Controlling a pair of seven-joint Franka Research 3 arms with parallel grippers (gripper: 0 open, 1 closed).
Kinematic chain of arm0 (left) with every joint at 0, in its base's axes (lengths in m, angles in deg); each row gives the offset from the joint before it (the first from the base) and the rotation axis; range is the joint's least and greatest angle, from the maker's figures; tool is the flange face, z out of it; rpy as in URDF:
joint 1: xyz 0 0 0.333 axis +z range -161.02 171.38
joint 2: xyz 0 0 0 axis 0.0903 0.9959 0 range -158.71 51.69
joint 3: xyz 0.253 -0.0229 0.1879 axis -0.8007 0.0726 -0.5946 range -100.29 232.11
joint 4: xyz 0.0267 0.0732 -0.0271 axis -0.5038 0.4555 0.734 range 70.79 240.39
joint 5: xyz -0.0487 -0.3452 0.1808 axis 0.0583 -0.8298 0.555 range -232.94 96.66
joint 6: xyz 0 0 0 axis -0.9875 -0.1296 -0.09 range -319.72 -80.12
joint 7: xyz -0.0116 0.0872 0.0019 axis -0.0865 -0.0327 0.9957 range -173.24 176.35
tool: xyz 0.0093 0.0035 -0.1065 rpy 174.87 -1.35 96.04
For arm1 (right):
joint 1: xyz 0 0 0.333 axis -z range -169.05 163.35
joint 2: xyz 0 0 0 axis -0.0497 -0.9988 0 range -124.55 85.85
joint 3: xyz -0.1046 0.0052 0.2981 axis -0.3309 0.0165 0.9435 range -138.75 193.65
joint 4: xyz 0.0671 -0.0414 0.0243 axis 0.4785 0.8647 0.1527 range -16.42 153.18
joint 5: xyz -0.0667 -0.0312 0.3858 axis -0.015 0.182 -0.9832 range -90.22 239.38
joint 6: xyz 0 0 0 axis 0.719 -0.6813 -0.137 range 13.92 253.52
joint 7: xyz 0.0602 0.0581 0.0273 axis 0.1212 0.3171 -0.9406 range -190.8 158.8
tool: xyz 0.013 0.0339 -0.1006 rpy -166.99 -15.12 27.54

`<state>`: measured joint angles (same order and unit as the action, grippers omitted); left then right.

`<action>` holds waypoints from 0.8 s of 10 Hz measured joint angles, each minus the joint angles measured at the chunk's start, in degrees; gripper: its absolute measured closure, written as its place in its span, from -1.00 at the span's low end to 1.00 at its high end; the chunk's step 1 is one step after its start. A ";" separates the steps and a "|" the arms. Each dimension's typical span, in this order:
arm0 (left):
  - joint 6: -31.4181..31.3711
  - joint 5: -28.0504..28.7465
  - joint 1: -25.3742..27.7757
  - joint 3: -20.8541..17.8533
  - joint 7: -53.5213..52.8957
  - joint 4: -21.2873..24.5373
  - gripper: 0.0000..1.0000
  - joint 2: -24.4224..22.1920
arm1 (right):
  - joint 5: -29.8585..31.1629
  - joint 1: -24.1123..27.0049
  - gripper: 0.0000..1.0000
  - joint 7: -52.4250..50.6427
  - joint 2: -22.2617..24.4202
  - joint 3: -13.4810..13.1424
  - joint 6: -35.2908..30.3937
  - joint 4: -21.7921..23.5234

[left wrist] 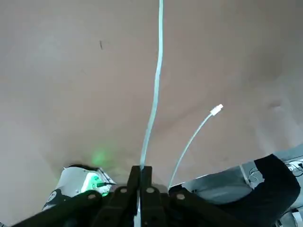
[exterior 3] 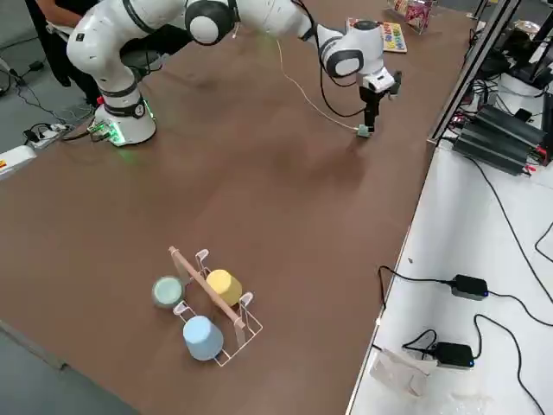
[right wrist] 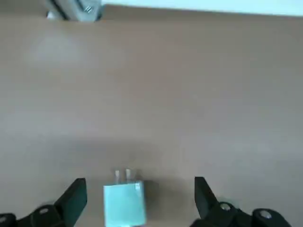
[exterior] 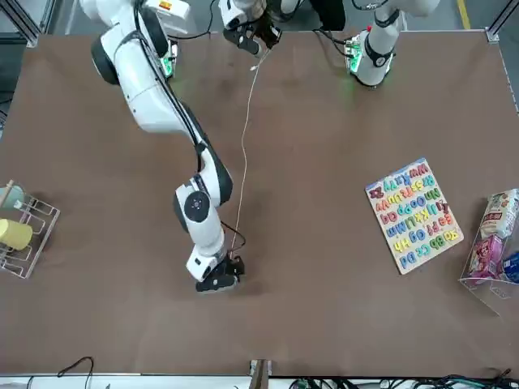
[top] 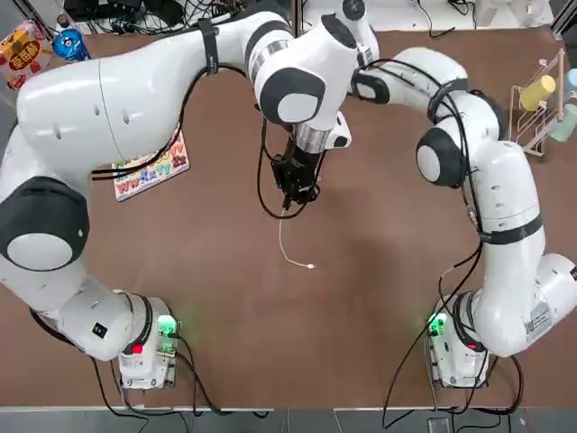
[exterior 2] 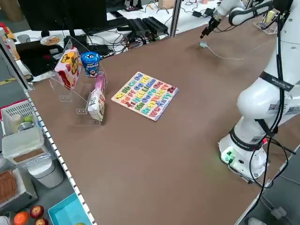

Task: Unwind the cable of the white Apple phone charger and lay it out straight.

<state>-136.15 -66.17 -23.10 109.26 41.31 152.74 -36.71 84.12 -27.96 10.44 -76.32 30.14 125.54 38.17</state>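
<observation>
Top view: flat brown table [top: 361,225], left gripper [top: 299,200] over the middle, short tail of thin white cable [top: 288,256] below it.
Front view: gently curved run between left and right gripper [exterior: 235,263].
Right side view: small pale-blue cube-shaped charger [exterior 3: 363,131] at cable's far end, on table.
Left wrist view: closed on cable.
Right wrist view: open around charger.

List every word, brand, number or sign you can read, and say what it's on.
None reads surely enough to quote.
Flat white board with colourful letters: rows of raised characters, too small to read surely.
White-and-red snack bag and blue tub: printed, too blurred.
White right arm: small grey label, too small.
Pale blue plug block: no lettering visible.
</observation>
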 joint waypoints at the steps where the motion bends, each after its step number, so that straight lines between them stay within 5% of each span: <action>1: 0.00 0.00 0.01 0.00 0.00 -0.02 0.91 0.00 | -0.19 1.23 -1.00 -0.60 1.67 0.13 -1.91 -0.05; 8: 0.00 2.11 0.63 -0.09 13.05 -1.01 -0.99 -0.43 | -0.24 5.31 -1.00 -7.55 2.95 0.26 -8.44 0.01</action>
<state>-136.16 -64.06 -22.47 109.17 54.37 151.73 -37.14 83.88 -22.65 2.89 -73.37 30.39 117.10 38.18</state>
